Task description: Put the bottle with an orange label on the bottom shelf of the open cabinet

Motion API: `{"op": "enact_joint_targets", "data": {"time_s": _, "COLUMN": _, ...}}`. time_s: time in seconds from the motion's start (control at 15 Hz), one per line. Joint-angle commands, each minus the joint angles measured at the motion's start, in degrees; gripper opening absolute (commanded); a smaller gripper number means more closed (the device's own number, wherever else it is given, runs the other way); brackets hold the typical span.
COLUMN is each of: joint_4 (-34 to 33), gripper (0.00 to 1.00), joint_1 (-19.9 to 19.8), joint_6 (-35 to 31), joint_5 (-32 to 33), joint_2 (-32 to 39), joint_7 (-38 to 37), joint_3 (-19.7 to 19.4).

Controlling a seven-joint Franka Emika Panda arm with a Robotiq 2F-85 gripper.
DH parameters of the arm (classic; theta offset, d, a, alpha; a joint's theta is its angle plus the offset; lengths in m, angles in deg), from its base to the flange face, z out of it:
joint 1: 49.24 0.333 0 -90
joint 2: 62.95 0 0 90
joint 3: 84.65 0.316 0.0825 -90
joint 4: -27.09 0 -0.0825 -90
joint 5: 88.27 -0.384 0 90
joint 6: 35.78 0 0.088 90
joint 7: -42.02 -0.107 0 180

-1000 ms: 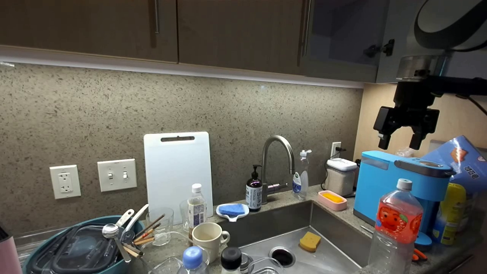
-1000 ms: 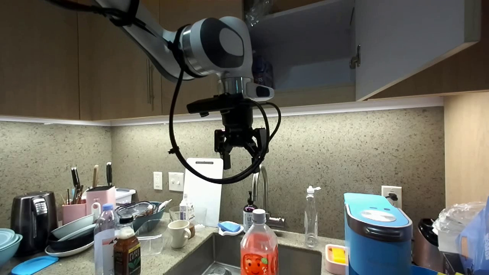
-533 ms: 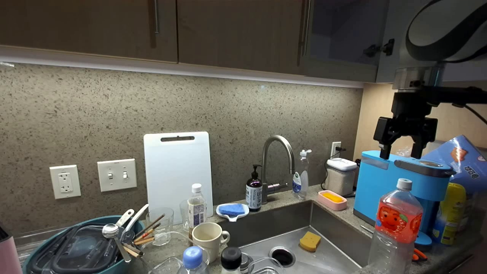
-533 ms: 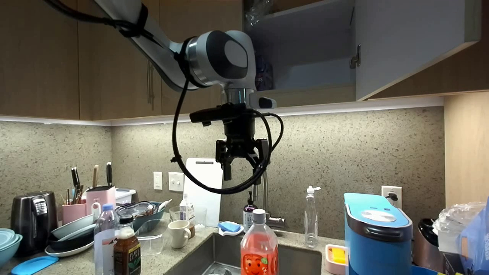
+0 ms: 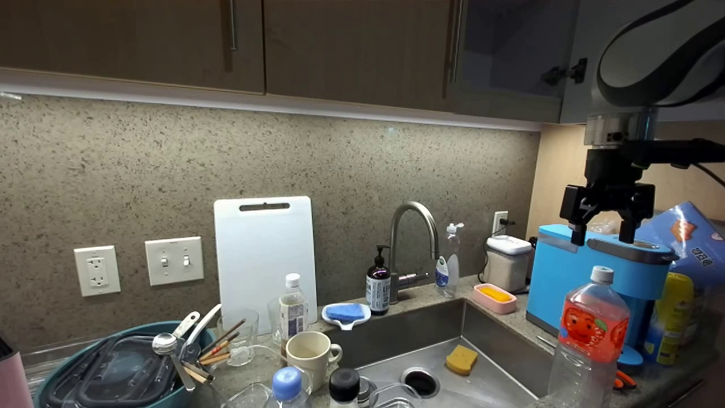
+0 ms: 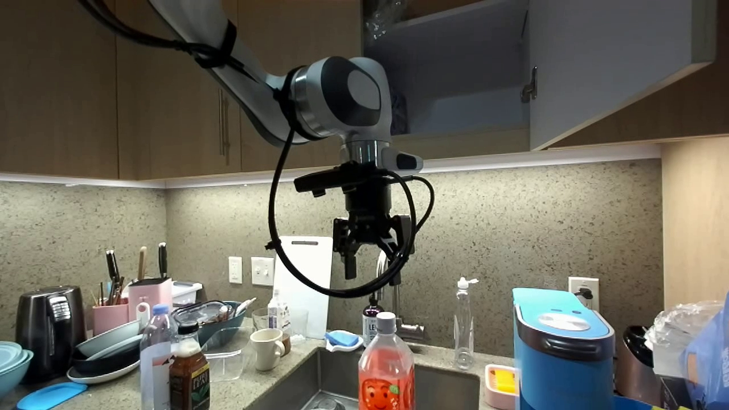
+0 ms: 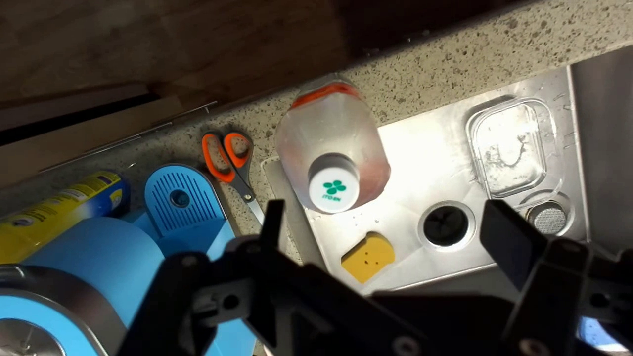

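Observation:
The bottle with an orange label point(image 5: 595, 331) stands upright on the counter by the sink; it also shows in an exterior view point(image 6: 387, 364) and, from above with its white cap, in the wrist view point(image 7: 336, 136). My gripper point(image 5: 602, 234) is open and empty, pointing down, above the bottle's cap height; it also shows in an exterior view point(image 6: 373, 272). In the wrist view, the cap is well below the gripper's two fingers. The open cabinet point(image 6: 455, 74) is above, behind the arm. Its bottom shelf point(image 6: 470, 142) shows only as a front edge.
A blue machine point(image 5: 595, 277) stands beside the bottle. Orange-handled scissors point(image 7: 240, 170) lie close by. The sink point(image 5: 493, 328) holds a yellow sponge point(image 7: 368, 257). The faucet point(image 5: 416, 209) and open cabinet door point(image 6: 615, 62) stand near the arm. A dark package point(image 6: 400, 117) sits inside the cabinet.
My gripper has come down from below the cabinet, and lately shifted a little to the right in an exterior view. It stays open. The bottle has not moved.

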Motion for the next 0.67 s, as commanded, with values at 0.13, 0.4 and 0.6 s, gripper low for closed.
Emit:
{"op": "enact_joint_targets", "data": {"time_s": 0.13, "joint_4": 0.0, "gripper": 1.0, "joint_1": -0.4, "joint_6": -2.9, "joint_5": -1.6, "joint_2": 2.8, "joint_7": 1.3, "joint_3": -1.2}}
{"op": "enact_joint_targets", "data": {"time_s": 0.4, "joint_4": -0.4, "gripper": 1.0, "joint_1": -0.6, "joint_6": -2.7, "joint_5": -1.3, "joint_2": 4.8, "joint_7": 1.3, "joint_3": -1.8}}
{"op": "enact_joint_targets", "data": {"time_s": 0.6, "joint_4": -0.5, "gripper": 1.0, "joint_1": -0.6, "joint_6": -1.8, "joint_5": -0.3, "joint_2": 5.4, "joint_7": 1.0, "joint_3": -1.9}}
